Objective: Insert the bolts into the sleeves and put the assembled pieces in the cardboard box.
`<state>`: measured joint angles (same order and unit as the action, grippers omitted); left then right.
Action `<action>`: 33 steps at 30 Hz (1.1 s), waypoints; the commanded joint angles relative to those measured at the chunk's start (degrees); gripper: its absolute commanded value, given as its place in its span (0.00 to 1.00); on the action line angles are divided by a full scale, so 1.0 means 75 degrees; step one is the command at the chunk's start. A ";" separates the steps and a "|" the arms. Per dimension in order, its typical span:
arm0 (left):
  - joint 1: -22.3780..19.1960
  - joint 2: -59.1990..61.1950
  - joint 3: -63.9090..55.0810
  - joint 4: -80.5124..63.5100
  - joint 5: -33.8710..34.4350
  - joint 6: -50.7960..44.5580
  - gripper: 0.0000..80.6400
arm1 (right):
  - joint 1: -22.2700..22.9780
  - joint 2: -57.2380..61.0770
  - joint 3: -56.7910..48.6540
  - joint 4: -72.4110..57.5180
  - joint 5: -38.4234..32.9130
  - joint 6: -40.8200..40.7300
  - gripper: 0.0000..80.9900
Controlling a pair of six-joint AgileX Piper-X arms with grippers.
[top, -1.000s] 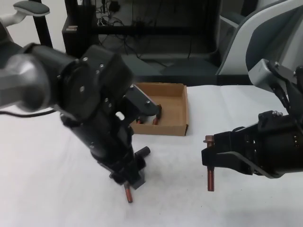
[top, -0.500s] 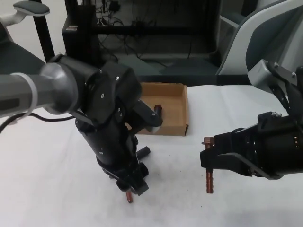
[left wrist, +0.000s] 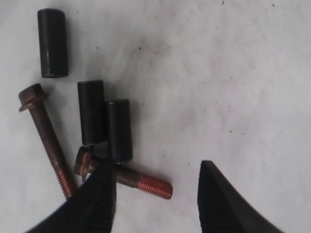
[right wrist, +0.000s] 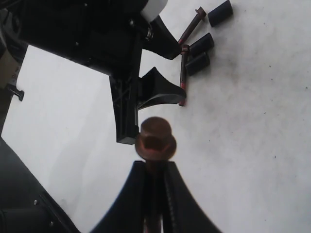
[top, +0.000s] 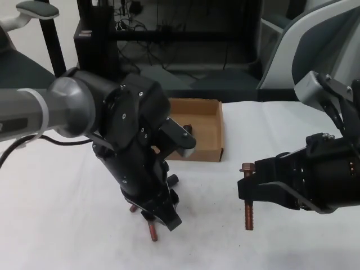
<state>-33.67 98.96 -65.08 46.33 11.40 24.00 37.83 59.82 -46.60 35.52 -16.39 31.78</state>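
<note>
Left gripper (left wrist: 156, 167) spread, low over sleeves (left wrist: 92, 111) on the near-left bench (top: 56, 225). Right gripper (right wrist: 154, 167) pinches bolt (right wrist: 155, 138) upright. Go for lone sleeve (left wrist: 51, 42): paired ones touch, loose bolts (left wrist: 46, 131) crowd them.

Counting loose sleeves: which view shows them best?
The left wrist view: three sleeves lie in plain sight. The right wrist view shows them farther off; in the high view the left arm hides most.
</note>
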 commanded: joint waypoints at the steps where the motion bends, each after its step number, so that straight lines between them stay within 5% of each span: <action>1: -0.0034 0.0130 -0.0085 -0.0071 0.0052 0.0067 0.64 | -0.0021 -0.0083 -0.0029 -0.0030 -0.0090 -0.0077 0.01; 33: -0.0034 0.0843 -0.0472 -0.0319 -0.0310 0.0318 0.64 | -0.0021 -0.0083 -0.0029 -0.0083 -0.0153 -0.0077 0.01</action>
<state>-33.67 105.18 -68.16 43.87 8.77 25.87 37.83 59.82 -46.60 35.52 -16.90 31.78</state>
